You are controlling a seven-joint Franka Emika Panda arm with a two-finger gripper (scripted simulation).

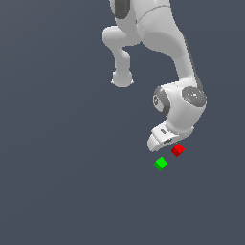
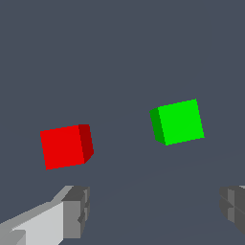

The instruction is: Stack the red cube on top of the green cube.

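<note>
The red cube (image 1: 177,150) rests on the table (image 1: 62,182), just beside the green cube (image 1: 161,163) but not touching it; in the exterior view the red cube lies to the right and slightly farther back; neither cube is stacked. The gripper (image 2: 153,210) hovers above the pair, jaws spread wide and holding nothing; the wrist view shows both cubes ahead of the fingertips (image 2: 76,210), neither between them. Judged step: approach, before the grasp. The next move calls for centring the jaws over the red cube, matching its faces, then descending.
</note>
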